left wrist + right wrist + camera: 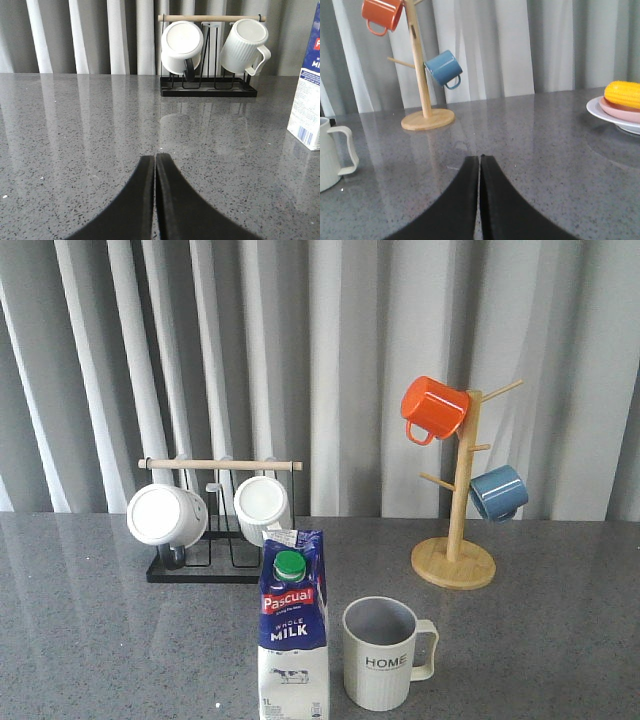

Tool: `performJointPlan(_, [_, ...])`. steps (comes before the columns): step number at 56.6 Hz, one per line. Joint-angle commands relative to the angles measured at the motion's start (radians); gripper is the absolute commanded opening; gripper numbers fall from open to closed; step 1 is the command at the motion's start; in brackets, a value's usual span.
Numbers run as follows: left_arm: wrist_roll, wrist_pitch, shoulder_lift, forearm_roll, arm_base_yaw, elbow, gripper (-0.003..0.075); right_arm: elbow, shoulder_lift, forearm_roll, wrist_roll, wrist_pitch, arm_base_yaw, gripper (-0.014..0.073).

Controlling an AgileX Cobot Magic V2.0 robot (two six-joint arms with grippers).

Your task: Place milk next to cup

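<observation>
Blue-and-white milk (293, 635), green cap (289, 563), red label; cream ribbed cup (382, 653), grey inside, black lettering; speckled grey bench (80, 620).

Even, soft, fairly bright light throughout. The glossy grey surface (90, 130) mirrors the pale curtain (115, 35) in streaky glare. Shadows are faint. All three views are reasonably sharp.

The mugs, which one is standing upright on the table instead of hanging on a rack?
The cream ribbed HOME mug beside the milk carton. The others all hang on racks.
</observation>
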Motion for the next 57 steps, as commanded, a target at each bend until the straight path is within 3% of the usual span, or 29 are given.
performJointPlan(1, [-0.006, -0.072, -0.011, -0.009, 0.0, -0.016, -0.0006, 0.011, -0.013, 0.0, -0.013, -0.023, 0.0, -0.0003])
performJointPlan(17, [-0.006, -0.072, -0.011, -0.009, 0.0, -0.016, -0.0006, 0.011, -0.013, 0.0, -0.076, -0.025, 0.14, -0.0003])
performJointPlan(57, [-0.006, -0.072, -0.011, -0.009, 0.0, -0.016, -0.0006, 0.011, -0.013, 0.006, -0.101, -0.047, 0.137, -0.0003])
